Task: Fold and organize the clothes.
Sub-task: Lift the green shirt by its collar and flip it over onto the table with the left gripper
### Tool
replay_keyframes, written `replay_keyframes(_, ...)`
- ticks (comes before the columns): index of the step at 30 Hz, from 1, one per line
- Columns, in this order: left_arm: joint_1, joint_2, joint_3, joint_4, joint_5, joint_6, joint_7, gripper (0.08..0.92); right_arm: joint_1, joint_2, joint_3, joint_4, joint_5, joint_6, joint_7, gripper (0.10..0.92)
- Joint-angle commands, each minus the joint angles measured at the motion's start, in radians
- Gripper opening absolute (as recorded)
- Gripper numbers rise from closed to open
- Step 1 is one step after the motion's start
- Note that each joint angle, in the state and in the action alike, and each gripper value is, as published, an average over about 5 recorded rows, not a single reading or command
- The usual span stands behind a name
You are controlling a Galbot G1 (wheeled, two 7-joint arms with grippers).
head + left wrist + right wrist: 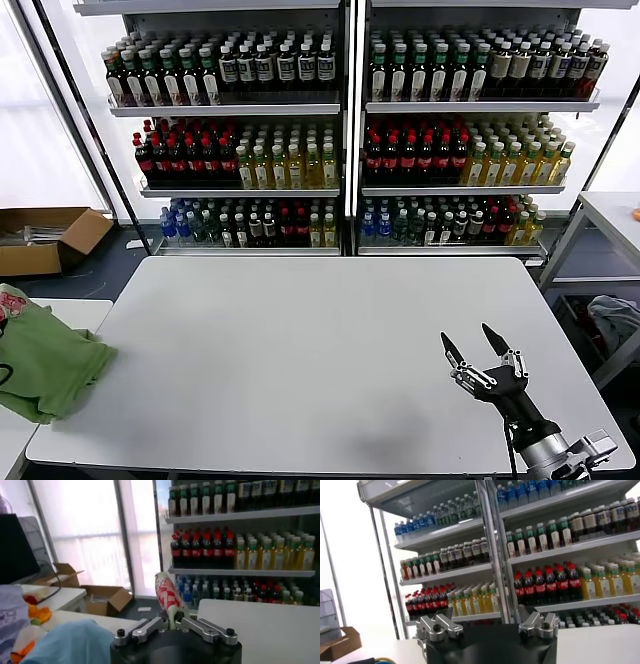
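The green polo shirt (45, 360) hangs bunched at the table's (320, 360) left edge, pinched by the closed left claw (172, 622), probably to drag it onto the table; the right claw (478, 352) waits spread open near the right front corner

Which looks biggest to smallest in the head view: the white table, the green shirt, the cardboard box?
1. Flat white table: by far the largest.
2. Soft light green polo shirt, partly cut off by the frame edge.
3. Open brown cardboard box: looks close to the shirt, and it sits farther away, so unsure.
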Motion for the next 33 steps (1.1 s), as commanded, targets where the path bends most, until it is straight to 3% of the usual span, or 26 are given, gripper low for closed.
replay_keyframes(1,-0.004,-0.098,0.246,-0.203,0.13,0.012,-0.03,0.116,-0.003,0.002,0.011,0.008,0.016,0.001,0.003,0.823)
replay_keyframes(9,-0.006,-0.224,0.681,-0.346,0.197,0.014,-0.149,0.116,-0.022,0.006,0.056,0.014,0.019,0.004,0.003,0.823)
replay_keyframes(15,-0.074,-0.292,0.919,-0.327,0.116,0.015,-0.228,0.116,-0.04,0.009,0.085,0.021,0.021,0.002,0.005,0.823)
replay_keyframes(22,-0.232,-0.307,1.022,-0.242,-0.032,0.014,-0.298,0.116,-0.071,0.004,0.093,0.045,0.01,-0.009,0.006,0.823)
replay_keyframes(28,-0.276,-0.278,1.064,-0.216,-0.065,0.013,-0.289,0.133,-0.066,0.011,0.012,0.045,-0.036,-0.041,0.034,0.823)
replay_keyframes(33,-0.284,-0.285,1.075,-0.223,-0.062,0.013,-0.281,0.195,-0.045,0.005,-0.073,0.031,-0.087,-0.104,0.078,0.823)
